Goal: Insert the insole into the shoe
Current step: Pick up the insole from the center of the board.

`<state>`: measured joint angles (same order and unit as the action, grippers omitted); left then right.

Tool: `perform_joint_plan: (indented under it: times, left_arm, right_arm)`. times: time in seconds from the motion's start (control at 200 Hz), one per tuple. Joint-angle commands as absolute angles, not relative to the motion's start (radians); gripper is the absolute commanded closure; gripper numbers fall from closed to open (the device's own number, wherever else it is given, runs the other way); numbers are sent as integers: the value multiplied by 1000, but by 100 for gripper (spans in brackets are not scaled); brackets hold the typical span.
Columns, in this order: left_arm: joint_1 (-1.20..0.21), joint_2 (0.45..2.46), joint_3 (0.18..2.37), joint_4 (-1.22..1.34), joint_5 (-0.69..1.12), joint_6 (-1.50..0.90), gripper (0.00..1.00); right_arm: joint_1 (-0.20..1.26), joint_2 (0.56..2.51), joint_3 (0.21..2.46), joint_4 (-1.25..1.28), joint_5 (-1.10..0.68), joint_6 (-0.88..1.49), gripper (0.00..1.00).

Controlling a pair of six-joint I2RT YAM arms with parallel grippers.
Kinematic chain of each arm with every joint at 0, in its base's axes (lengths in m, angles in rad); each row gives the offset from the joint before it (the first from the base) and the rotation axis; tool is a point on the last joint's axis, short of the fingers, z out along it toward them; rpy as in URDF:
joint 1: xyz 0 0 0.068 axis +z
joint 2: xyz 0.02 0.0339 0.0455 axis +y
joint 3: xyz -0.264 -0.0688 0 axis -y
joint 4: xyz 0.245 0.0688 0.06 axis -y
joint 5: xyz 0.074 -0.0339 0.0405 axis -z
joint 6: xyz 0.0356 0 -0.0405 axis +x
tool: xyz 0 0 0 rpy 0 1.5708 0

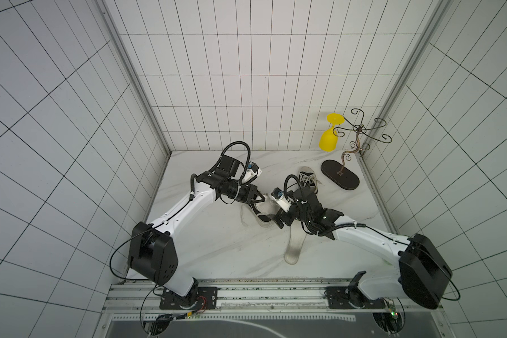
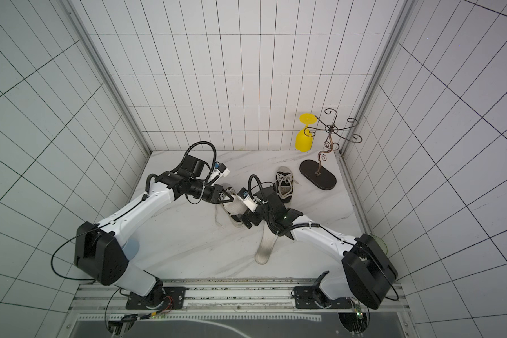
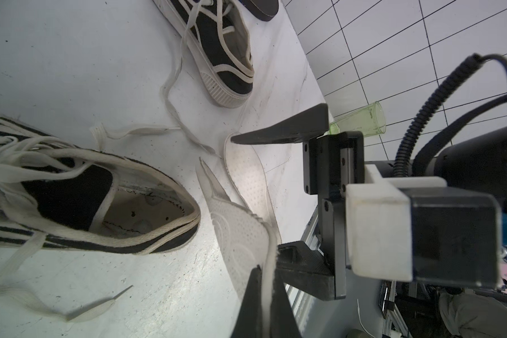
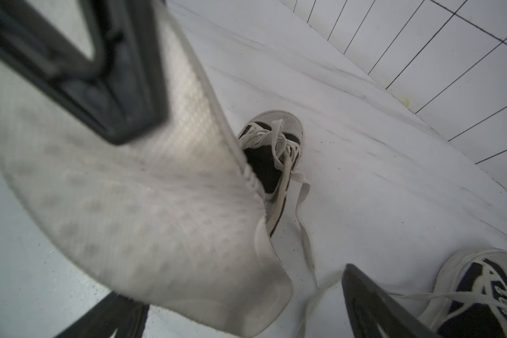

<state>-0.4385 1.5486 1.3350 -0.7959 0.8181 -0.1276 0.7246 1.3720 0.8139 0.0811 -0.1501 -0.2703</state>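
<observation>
- White perforated insole [image 3: 237,231]: we find it clamped at one end in the left end effector [image 2: 230,199], whose jaws are pressed tight on its edge. The free length curls and points toward the shoe.
- Shoe [image 3: 100,202]: black canvas with white laces, lying on the worktop [image 3: 71,58]. In the left wrist view its opening is exposed and the bare footbed is visible. Nothing sits inside.
- Position of the insole: its free tip lies just beside the heel collar, outside the opening. In the right wrist view it overlaps the mouth of the shoe, but we cannot confirm any entry from that angle.
- Right end effector [image 1: 278,224]: jaws spread wide, gripping nothing. It hangs close to the held insole and above a second insole [image 1: 294,245], which lies flat on the worktop.
- Second shoe [image 1: 308,181]: farther back on the worktop, apart from both arms.
- Progress, in our judgement: the pick-up is complete and the insole has been brought to the shoe, but insertion has not begun.
- Outstanding: feeding the tip through the opening, sliding it forward and seating it flat on the footbed.
- Risk noted: the insole is limp and may fold at the collar, and loose laces lie near the opening.
</observation>
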Motion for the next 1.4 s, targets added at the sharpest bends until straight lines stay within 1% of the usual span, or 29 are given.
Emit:
perform_joint_plan:
  times: [0.0, 0.175, 0.25, 0.33, 0.43, 0.705, 0.9, 1.139, 1.224, 1.394]
  left_arm:
    - [-442, 1519, 1332, -800, 868, -134, 100]
    - [-441, 1522, 1347, -803, 861, -187, 100]
    - [-442, 1522, 1347, -801, 866, -205, 100]
    - [-443, 1522, 1352, -794, 861, -218, 100]
    - [-432, 1537, 1386, -805, 820, -236, 100]
    - [-430, 1542, 1456, -819, 825, -246, 100]
    - [-469, 1537, 1467, -912, 822, -118, 100]
    - [-471, 1514, 1457, -886, 812, -71, 100]
    - [-468, 1517, 1462, -874, 817, -71, 100]
    - [-460, 1506, 1451, -859, 825, -65, 100]
  right_arm:
    - [707, 1372, 840, 193, -175, -266, 1]
    - [723, 1319, 733, 429, -34, -250, 1]
    - [728, 1315, 723, 465, -33, -261, 1]
    - [732, 1317, 718, 494, -75, -273, 1]
    - [746, 1306, 714, 493, -138, -266, 1]
    - [767, 1263, 645, 481, -95, -245, 1]
    - [769, 1234, 638, 488, -57, -219, 1]
    - [769, 1245, 662, 402, -161, -241, 1]
    - [769, 1247, 664, 377, -199, -234, 3]
    - [768, 1237, 655, 368, -217, -224, 16]
